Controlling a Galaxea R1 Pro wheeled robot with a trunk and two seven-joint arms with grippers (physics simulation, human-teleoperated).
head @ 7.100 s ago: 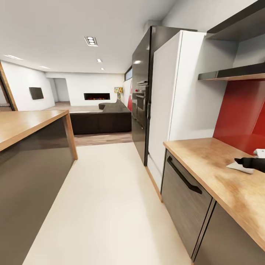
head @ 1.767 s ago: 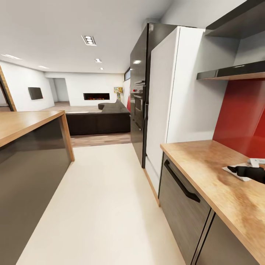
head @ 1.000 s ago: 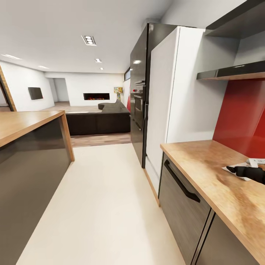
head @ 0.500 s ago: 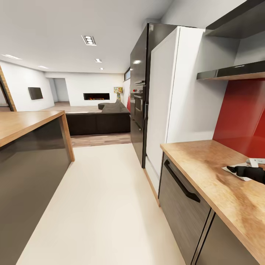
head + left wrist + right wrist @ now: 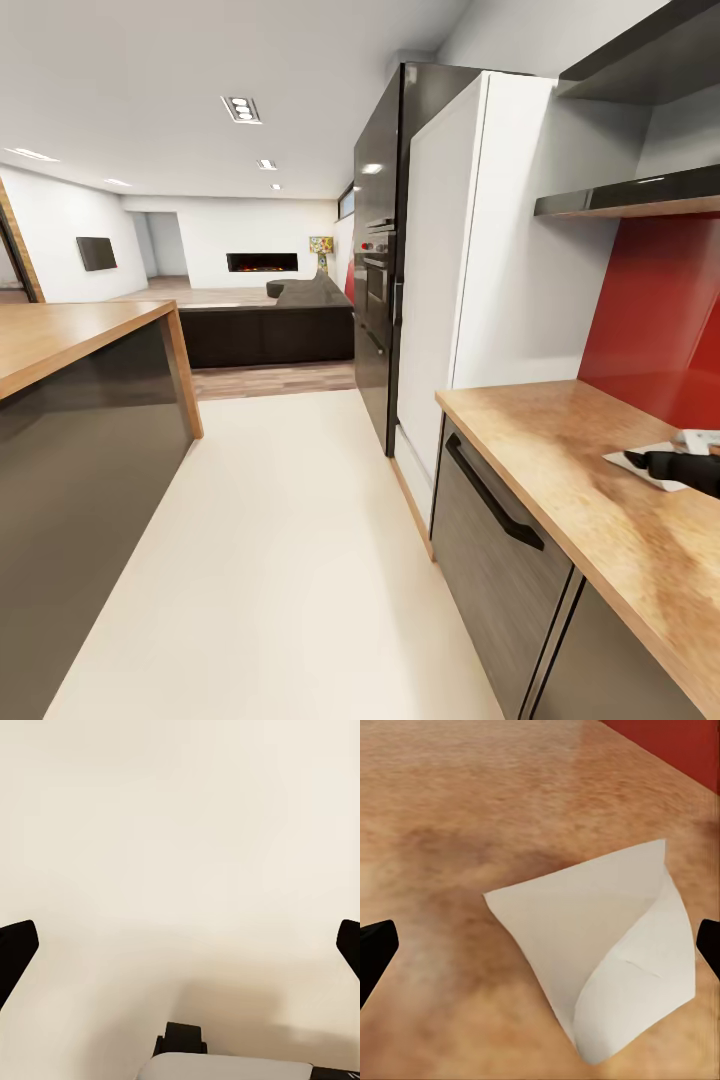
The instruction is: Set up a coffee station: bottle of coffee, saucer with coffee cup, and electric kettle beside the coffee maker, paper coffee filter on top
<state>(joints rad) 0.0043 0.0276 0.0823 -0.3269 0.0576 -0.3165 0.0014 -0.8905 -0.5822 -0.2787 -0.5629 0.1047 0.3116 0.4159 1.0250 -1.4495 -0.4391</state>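
My right gripper (image 5: 540, 945) hangs with its 2 fingers spread wide over the paper coffee filter (image 5: 604, 960), which lies flat on the wooden countertop (image 5: 560, 440) near the red backsplash (image 5: 650, 320), its narrow tip toward the counter's open side. My left gripper (image 5: 180, 945) is spread open above pale floor (image 5: 270, 560).

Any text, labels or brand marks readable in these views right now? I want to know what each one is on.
None can be read.
Paper coffee filter on the countertop: plain white, no print.
Oven: its control panel is too small and blurred to read.
Refrigerator: blank white door, no label.
Left wrist view: bare cream floor, no marks.
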